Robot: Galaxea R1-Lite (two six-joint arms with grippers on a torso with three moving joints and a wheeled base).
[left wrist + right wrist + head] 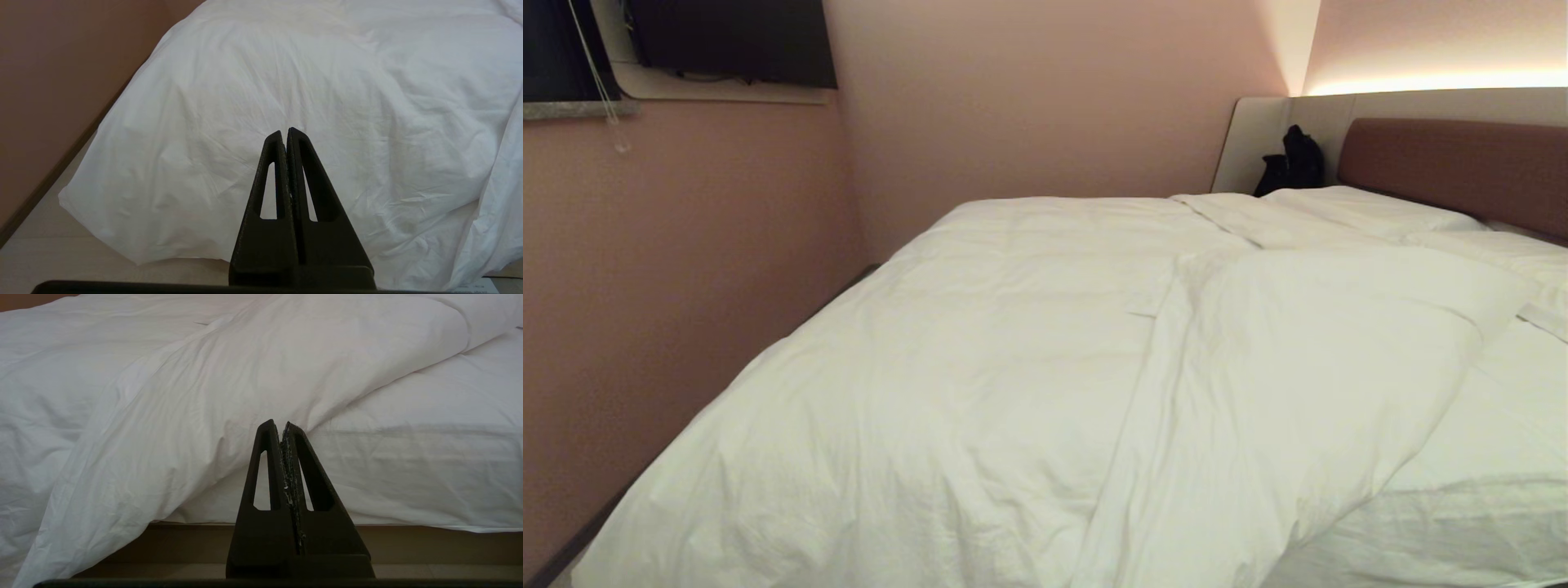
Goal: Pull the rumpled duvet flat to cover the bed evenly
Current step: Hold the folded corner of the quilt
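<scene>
The white puffy duvet [980,384] lies rumpled on the bed [1494,482], bunched toward the left with a thick fold running diagonally across the middle [1298,384]. At the right the mattress under its thin sheet lies bare. The duvet's near left corner hangs over the bed's foot [135,212]. My left gripper [284,132] is shut and empty, held short of that hanging corner. My right gripper [277,424] is shut and empty too, in front of the fold's draped edge [163,457] and the bare mattress side [408,469]. Neither arm shows in the head view.
A pink wall [686,269] runs close along the bed's left side, leaving a narrow floor strip [45,241]. The reddish-brown headboard [1462,163] and flat pillows [1364,208] are at the far right. A black object [1294,163] sits in the far corner. The grey-beige platform base [429,543] shows below the mattress.
</scene>
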